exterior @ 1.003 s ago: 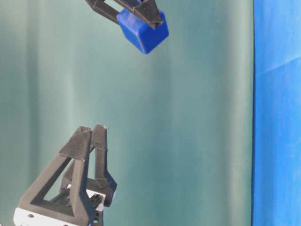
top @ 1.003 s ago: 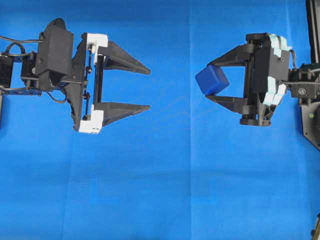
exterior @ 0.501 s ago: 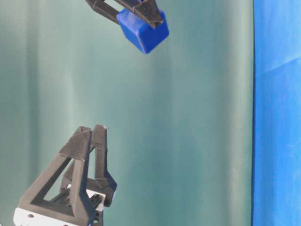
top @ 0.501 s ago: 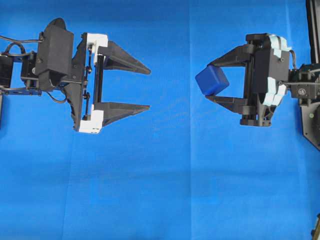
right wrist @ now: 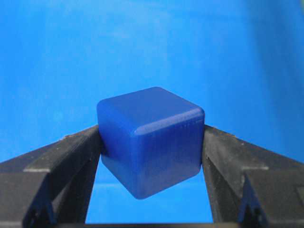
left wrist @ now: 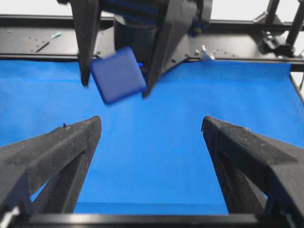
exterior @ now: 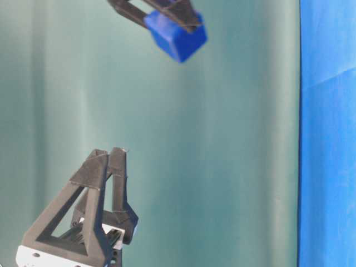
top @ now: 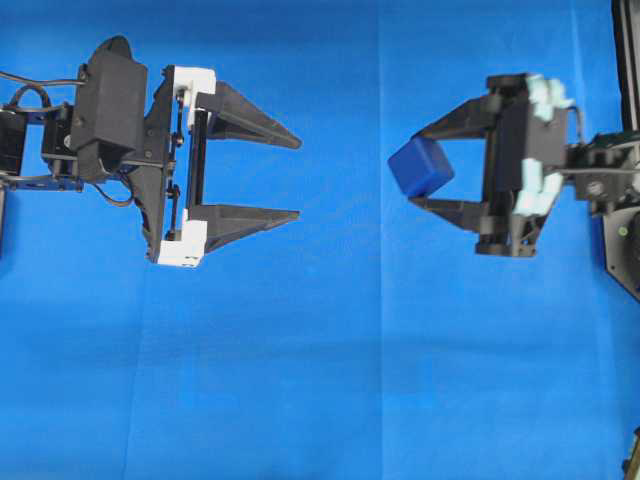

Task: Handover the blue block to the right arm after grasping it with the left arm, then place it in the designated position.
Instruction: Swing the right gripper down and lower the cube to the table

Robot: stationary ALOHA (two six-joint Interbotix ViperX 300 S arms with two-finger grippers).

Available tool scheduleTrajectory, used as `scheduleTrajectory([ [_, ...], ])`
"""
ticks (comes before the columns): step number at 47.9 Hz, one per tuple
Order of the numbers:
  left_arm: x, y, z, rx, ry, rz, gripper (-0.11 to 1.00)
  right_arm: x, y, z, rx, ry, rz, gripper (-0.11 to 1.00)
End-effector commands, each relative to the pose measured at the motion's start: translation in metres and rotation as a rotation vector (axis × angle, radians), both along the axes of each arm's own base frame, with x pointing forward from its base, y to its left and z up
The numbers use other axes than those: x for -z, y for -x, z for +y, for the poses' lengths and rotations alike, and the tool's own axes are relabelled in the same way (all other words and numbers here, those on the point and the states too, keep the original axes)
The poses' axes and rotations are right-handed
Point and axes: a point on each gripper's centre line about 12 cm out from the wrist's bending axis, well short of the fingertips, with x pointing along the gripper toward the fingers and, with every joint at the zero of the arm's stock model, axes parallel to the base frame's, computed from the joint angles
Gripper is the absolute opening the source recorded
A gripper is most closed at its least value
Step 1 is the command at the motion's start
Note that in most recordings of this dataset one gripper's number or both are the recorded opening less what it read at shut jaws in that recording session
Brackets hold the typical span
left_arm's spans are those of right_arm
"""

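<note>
**Handover complete; placement pending**

The right claw (top: 425, 166) grips the blue block (top: 421, 166) between its fingertips, clear above the cloth-covered bench (top: 330, 380). The left claw (top: 292, 177) stands well apart, jaws spread wide and empty. The transfer step appears finished; the step in hand is carriage to the designated position, which no view marks. The next move likely calls for a steady descent and release only once the block rests on the cloth. Being a cube, the block has no long axis; it sits rotated in the grip, one corner pointing toward the left claw.
</note>
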Motion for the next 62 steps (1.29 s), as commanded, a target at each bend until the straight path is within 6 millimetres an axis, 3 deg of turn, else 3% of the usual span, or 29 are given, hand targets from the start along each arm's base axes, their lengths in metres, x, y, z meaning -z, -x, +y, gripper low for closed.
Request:
scheduleTrajectory([
  [1, -0.015, -0.001, 0.001, -0.002, 0.001, -0.043, 0.92, 0.003, -0.007, 0.003, -0.014, -0.015, -0.007, 0.55],
  [19, -0.015, -0.002, 0.003, -0.009, -0.001, -0.043, 0.92, 0.048, -0.04, 0.016, -0.089, -0.077, 0.026, 0.55],
  [40, -0.015, -0.002, 0.003, -0.009, -0.001, -0.045, 0.92, 0.107, -0.079, 0.017, -0.149, -0.149, 0.051, 0.55],
  [62, -0.015, -0.002, 0.003, -0.01, 0.002, -0.041, 0.92, 0.144, -0.105, 0.02, -0.188, -0.196, 0.061, 0.55],
])
